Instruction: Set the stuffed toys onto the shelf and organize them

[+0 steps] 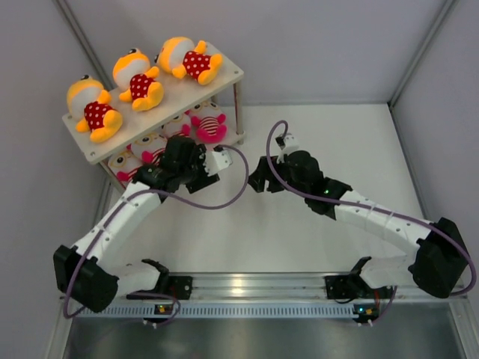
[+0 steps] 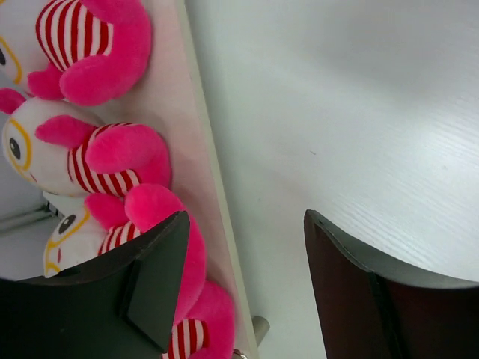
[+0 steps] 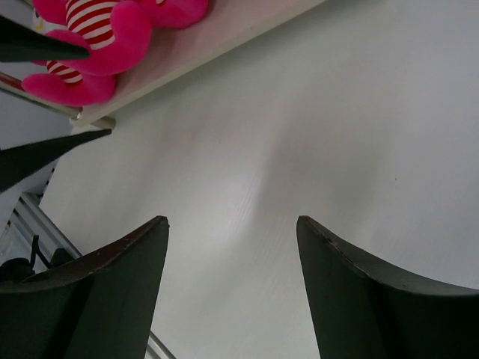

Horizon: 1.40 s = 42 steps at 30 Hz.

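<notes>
The shelf [image 1: 169, 106] stands at the back left. Three orange-yellow stuffed toys [image 1: 139, 79] in red dotted shirts lie on its top board. White-faced, pink-limbed toys in striped shirts [image 1: 209, 124] lie in a row on the lower board, also in the left wrist view [image 2: 105, 153] and the right wrist view [image 3: 101, 30]. My left gripper [image 1: 196, 171] is open and empty at the lower board's front edge [image 2: 196, 142], one finger [image 2: 161, 277] over a pink toy. My right gripper [image 1: 258, 179] is open and empty above bare table, right of the shelf.
Grey walls [image 1: 434, 97] close in the white table [image 1: 337, 142] at the back and sides. A metal rail [image 1: 247, 286] runs along the near edge. A thin shelf leg [image 2: 260, 329] stands behind and to the right of my left gripper. The left gripper's fingers [image 3: 45, 153] show in the right wrist view.
</notes>
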Motion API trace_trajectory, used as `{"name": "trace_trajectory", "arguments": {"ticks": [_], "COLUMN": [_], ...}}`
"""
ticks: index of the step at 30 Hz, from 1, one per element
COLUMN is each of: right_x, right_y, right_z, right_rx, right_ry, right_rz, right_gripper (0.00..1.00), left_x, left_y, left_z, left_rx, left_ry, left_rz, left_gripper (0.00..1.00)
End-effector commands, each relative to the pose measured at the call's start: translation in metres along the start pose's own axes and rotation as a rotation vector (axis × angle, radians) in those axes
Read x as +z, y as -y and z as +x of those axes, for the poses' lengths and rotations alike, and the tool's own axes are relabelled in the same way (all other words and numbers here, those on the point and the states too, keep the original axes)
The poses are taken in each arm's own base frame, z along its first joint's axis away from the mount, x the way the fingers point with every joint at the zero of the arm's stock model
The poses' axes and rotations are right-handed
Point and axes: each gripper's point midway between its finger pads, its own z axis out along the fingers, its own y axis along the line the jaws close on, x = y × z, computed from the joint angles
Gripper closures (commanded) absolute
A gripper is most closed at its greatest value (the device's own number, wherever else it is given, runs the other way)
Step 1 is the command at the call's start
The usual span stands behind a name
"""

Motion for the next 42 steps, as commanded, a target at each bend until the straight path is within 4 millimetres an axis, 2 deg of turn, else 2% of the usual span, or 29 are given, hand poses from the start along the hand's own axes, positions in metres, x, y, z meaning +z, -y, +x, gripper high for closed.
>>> {"name": "trace_trajectory", "arguments": {"ticks": [1, 2, 4, 6, 8, 9, 11, 12, 15, 17, 21, 27, 31, 34, 35, 38, 39, 42], "right_x": [-0.01, -0.013, -0.016, -0.019, -0.02, -0.021, -0.021, -0.021, -0.02, -0.02, -0.02, -0.017, -0.015, -0.014, -0.014, -0.016, -0.018, -0.021], "right_y": [-0.005, -0.004, 0.001, 0.005, 0.009, 0.011, 0.014, 0.014, 0.014, 0.015, 0.018, 0.019, 0.02, 0.02, 0.02, 0.02, 0.021, 0.024], "right_z": [-0.019, -0.02, -0.018, -0.019, -0.016, -0.014, -0.013, -0.013, -0.011, -0.01, -0.008, -0.007, -0.005, -0.006, -0.007, -0.007, -0.007, -0.008], "right_rx": [0.017, 0.016, 0.012, -0.003, -0.016, -0.019, -0.023, -0.023, -0.028, -0.031, -0.036, -0.046, -0.054, -0.057, -0.057, -0.059, -0.061, -0.067], "right_ry": [0.084, 0.09, 0.095, 0.102, 0.087, 0.082, 0.083, 0.082, 0.076, 0.074, 0.069, 0.061, 0.054, 0.053, 0.053, 0.053, 0.052, 0.058], "right_rz": [-0.009, -0.009, 0.008, 0.028, 0.046, 0.053, 0.063, 0.065, 0.064, 0.064, 0.075, 0.08, 0.086, 0.088, 0.088, 0.09, 0.096, 0.11], "right_gripper": [0.3, 0.3, 0.3, 0.3, 0.3, 0.3, 0.3, 0.3, 0.29, 0.29, 0.29, 0.29, 0.29, 0.28, 0.29, 0.29, 0.28, 0.28], "left_x": [0.013, 0.011, 0.028, 0.031, 0.044, 0.053, 0.063, 0.075, 0.088, 0.087, 0.091, 0.095, 0.098, 0.104, 0.109, 0.113, 0.114, 0.116], "left_y": [-0.047, -0.066, -0.085, -0.102, -0.115, -0.117, -0.119, -0.115, -0.121, -0.136, -0.144, -0.139, -0.123, -0.12, -0.12, -0.127, -0.128, -0.126], "left_z": [-0.018, -0.017, -0.019, -0.016, -0.014, -0.006, -0.004, 0.001, 0.007, 0.006, 0.008, 0.016, 0.028, 0.032, 0.035, 0.039, 0.038, 0.023], "left_rx": [-0.123, -0.129, -0.114, -0.107, -0.08, -0.067, -0.067, -0.07, -0.097, -0.126, -0.126, -0.177, -0.224, -0.23, -0.232, -0.252, -0.257, -0.27], "left_ry": [-0.08, -0.115, -0.13, -0.167, -0.198, -0.243, -0.255, -0.276, -0.304, -0.303, -0.29, -0.284, -0.267, -0.27, -0.283, -0.28, -0.269, -0.199], "left_rz": [-0.191, -0.271, -0.341, -0.429, -0.482, -0.497, -0.489, -0.47, -0.478, -0.514, -0.536, -0.517, -0.449, -0.433, -0.427, -0.429, -0.421, -0.383], "left_gripper": [0.31, 0.3, 0.29, 0.27, 0.25, 0.24, 0.22, 0.22, 0.22, 0.22, 0.23, 0.22, 0.22, 0.36, 0.47, 0.63, 0.75, 0.76]}}
